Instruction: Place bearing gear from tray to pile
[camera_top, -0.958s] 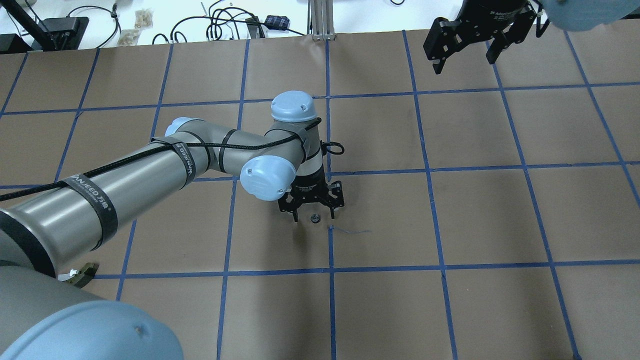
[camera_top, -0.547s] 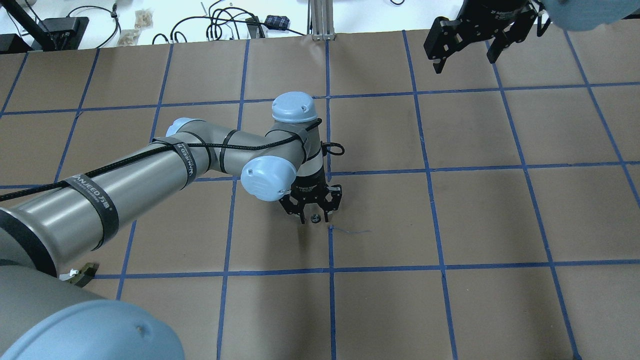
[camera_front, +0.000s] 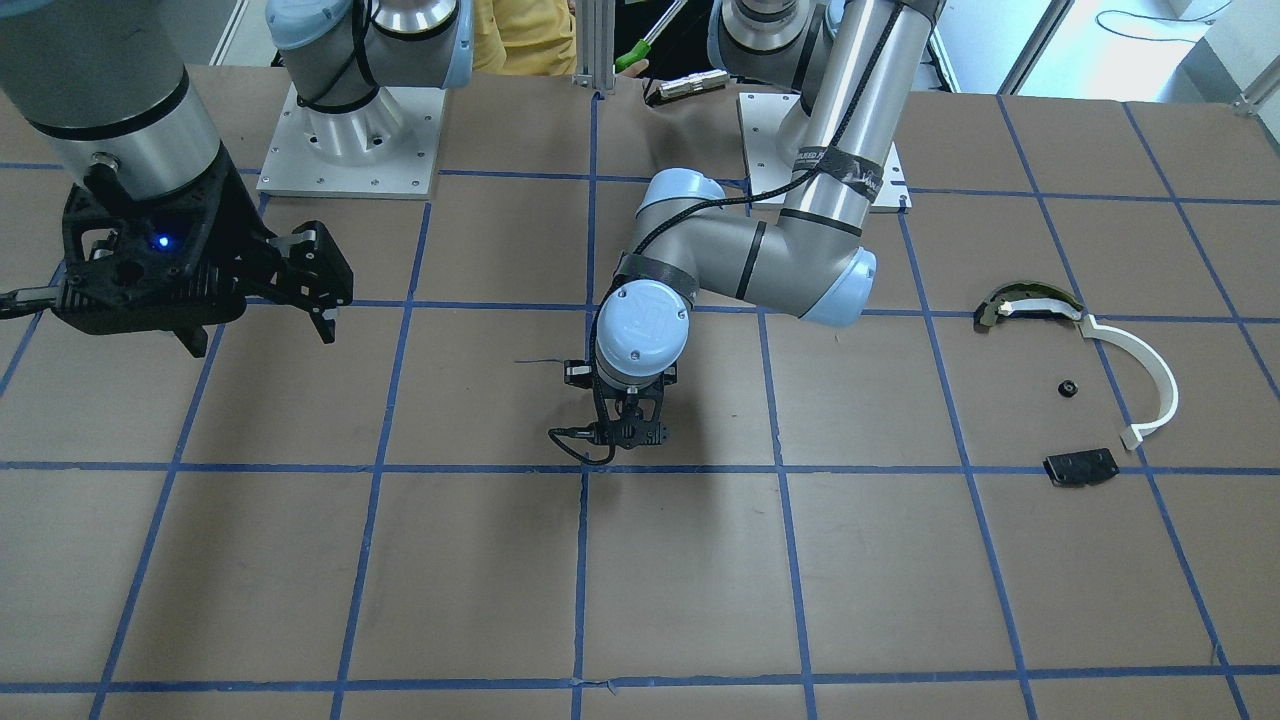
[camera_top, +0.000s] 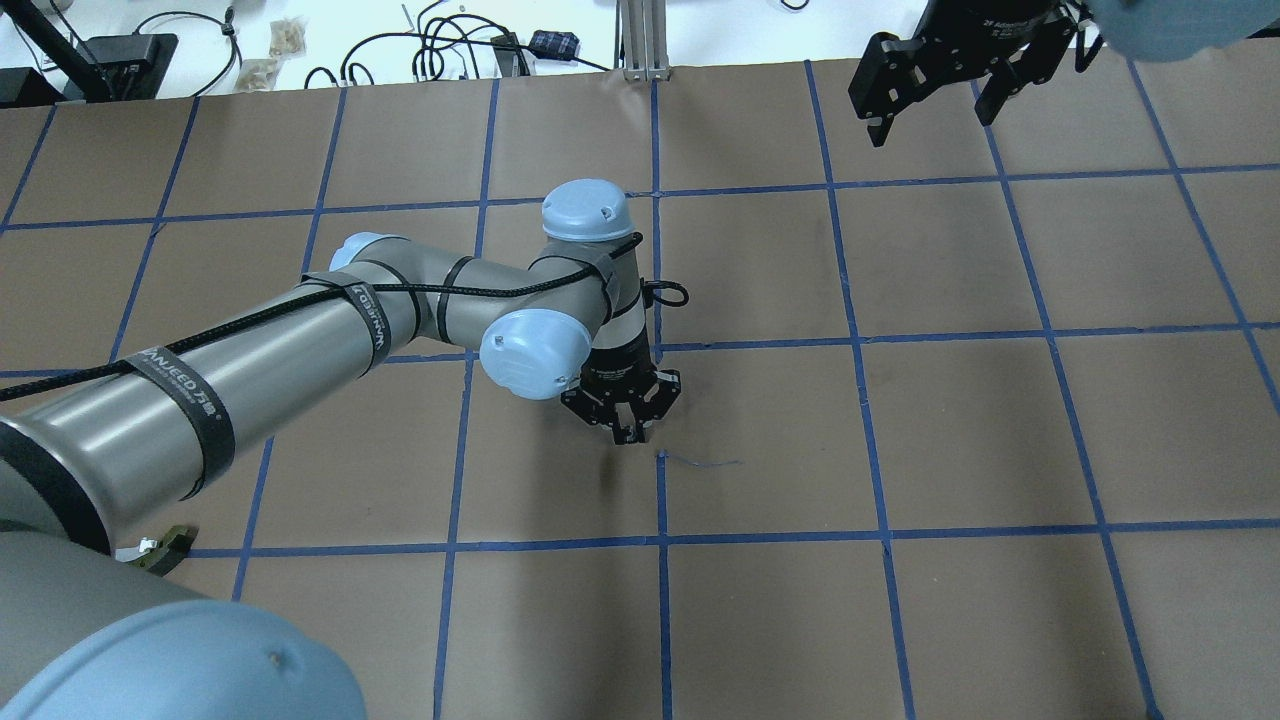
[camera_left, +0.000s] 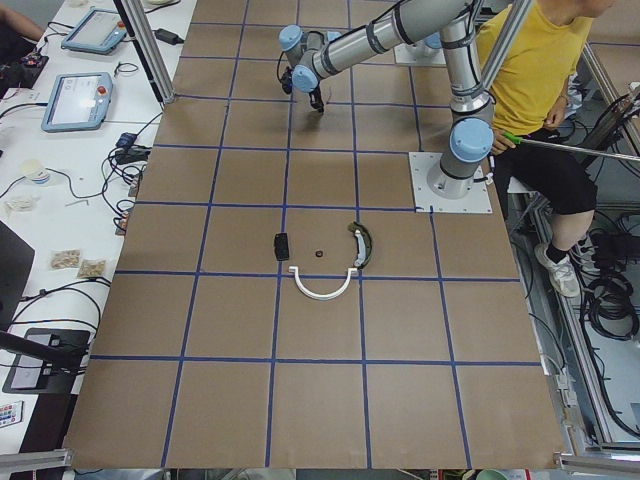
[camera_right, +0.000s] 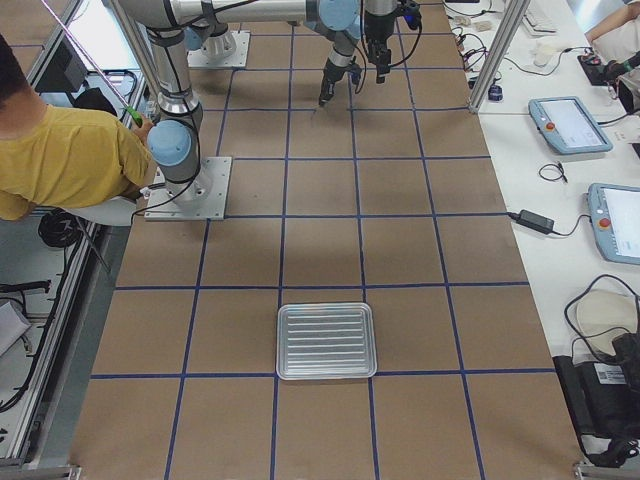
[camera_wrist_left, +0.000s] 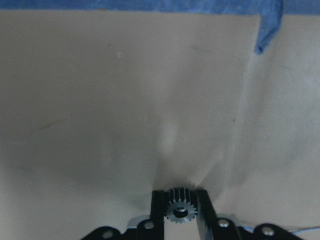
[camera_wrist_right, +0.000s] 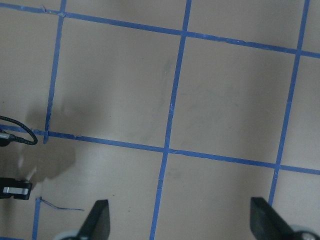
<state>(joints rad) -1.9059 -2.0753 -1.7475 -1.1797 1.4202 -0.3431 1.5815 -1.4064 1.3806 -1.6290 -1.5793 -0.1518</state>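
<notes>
My left gripper (camera_top: 628, 434) points down at the table's middle, its jaws shut on the bearing gear (camera_wrist_left: 180, 211), a small toothed metal wheel held between the fingertips just above the brown paper. In the overhead view the fingers hide the gear. The pile lies far off on my left side: a white arc strip (camera_front: 1150, 375), a dark curved piece with a cream band (camera_front: 1020, 300), a black plate (camera_front: 1080, 467) and a small black part (camera_front: 1068, 388). The metal tray (camera_right: 326, 375) stands at the table's right end. My right gripper (camera_top: 930, 128) hangs open and empty, high at the far right.
Blue tape lines grid the brown paper. A loose blue thread (camera_top: 700, 462) lies just right of my left gripper. An operator in yellow (camera_left: 535, 70) sits behind the robot bases. Cables and tablets (camera_left: 75, 100) lie on the white bench beyond the far edge.
My left gripper's fingers have closed on the gear that lay between them on the table. The right arm has not moved.
</notes>
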